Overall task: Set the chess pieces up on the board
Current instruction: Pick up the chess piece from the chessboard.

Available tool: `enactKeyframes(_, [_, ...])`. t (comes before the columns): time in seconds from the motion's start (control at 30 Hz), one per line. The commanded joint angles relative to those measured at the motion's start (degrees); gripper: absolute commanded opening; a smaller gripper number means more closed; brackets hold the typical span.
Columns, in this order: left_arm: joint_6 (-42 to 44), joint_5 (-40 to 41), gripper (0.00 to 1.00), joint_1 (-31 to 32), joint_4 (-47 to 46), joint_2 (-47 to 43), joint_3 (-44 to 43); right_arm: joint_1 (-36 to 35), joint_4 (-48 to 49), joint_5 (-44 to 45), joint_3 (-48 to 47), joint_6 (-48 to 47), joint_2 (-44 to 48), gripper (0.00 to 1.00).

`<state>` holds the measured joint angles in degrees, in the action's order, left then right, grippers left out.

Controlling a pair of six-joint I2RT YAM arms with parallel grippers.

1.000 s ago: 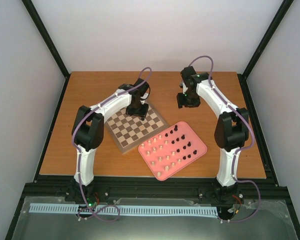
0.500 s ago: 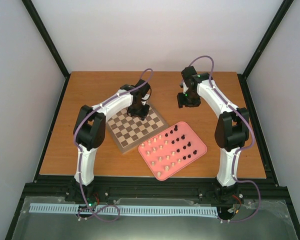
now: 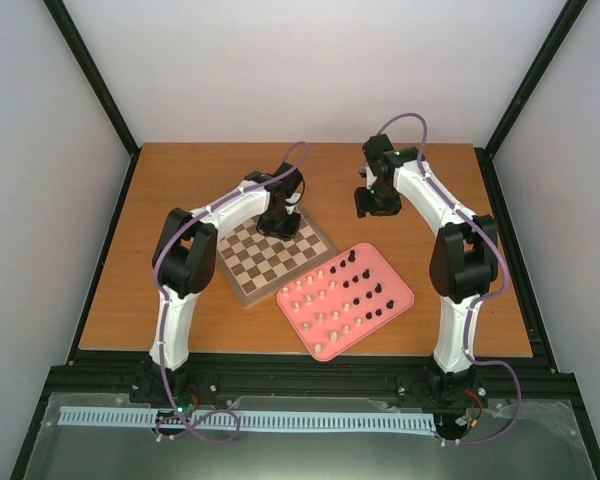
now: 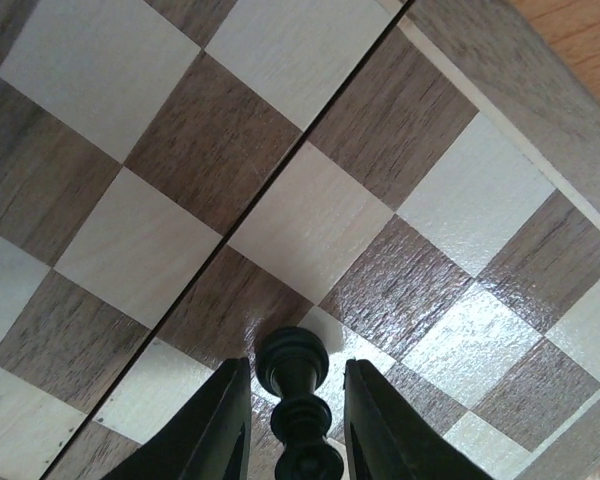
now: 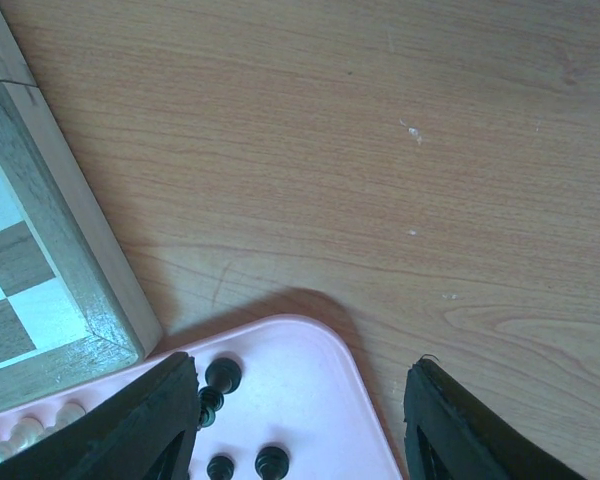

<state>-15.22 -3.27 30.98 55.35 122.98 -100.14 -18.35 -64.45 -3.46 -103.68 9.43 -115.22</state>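
The board (image 3: 263, 262) lies on the table left of centre. My left gripper (image 3: 277, 224) hangs over its far corner. In the left wrist view the gripper (image 4: 290, 372) has its jaws close around a black chess piece (image 4: 293, 362), standing on the board (image 4: 160, 150). The pink tray (image 3: 401, 297) holds several cream pieces (image 3: 315, 297) and black pieces (image 3: 372, 293). My right gripper (image 3: 370, 203) is open and empty beyond the tray. In the right wrist view this gripper (image 5: 300, 385) is above the tray's far corner (image 5: 310, 370), with black pieces (image 5: 223, 373) below.
The board's wooden corner (image 5: 75, 270) lies next to the tray in the right wrist view. Bare wooden table (image 3: 180, 180) surrounds both. Black frame posts and white walls close in the table on three sides.
My left gripper has come down over the board's far corner around the black piece. The right arm has barely moved.
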Motion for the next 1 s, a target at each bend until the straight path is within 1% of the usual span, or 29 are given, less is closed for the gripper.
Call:
enactKeyframes(0.0, [0.11, -0.53, 0.28, 0.57, 0.19, 0.34, -2.55, 0.51, 0.58, 0.48, 1.18, -0.27, 0.86, 0.57])
enactKeyframes(0.27, [0.16, -0.28, 0.23, 0.59, 0.64, -0.25, -2.71, 0.55, 0.72, 0.26, 1.46, -0.11, 0.8, 0.57])
enactKeyframes(0.33, [0.11, -0.15, 0.2, 0.57, 0.79, -0.57, -2.69, 0.51, 0.81, 0.29, 1.41, -0.18, 0.69, 0.57])
enactKeyframes(0.53, [0.36, 0.19, 0.05, 0.57, 1.0, -0.54, -2.87, 0.51, 0.99, -0.12, 1.7, -0.2, 0.44, 0.57])
enactKeyframes(0.7, [0.37, 0.53, 0.01, 0.52, 1.71, -0.28, -3.49, 0.51, 0.98, -0.1, 2.02, -0.28, 0.53, 0.57])
enactKeyframes(0.83, [1.08, 3.24, 0.01, 0.54, 3.76, -1.95, -4.8, 0.53, 1.24, -0.12, 2.57, -0.14, 0.68, 0.57])
enactKeyframes(0.97, [1.69, 5.26, 0.01, -0.77, 5.29, -4.49, -5.57, 0.55, 1.56, -0.4, 2.82, -0.03, 0.59, 0.57])
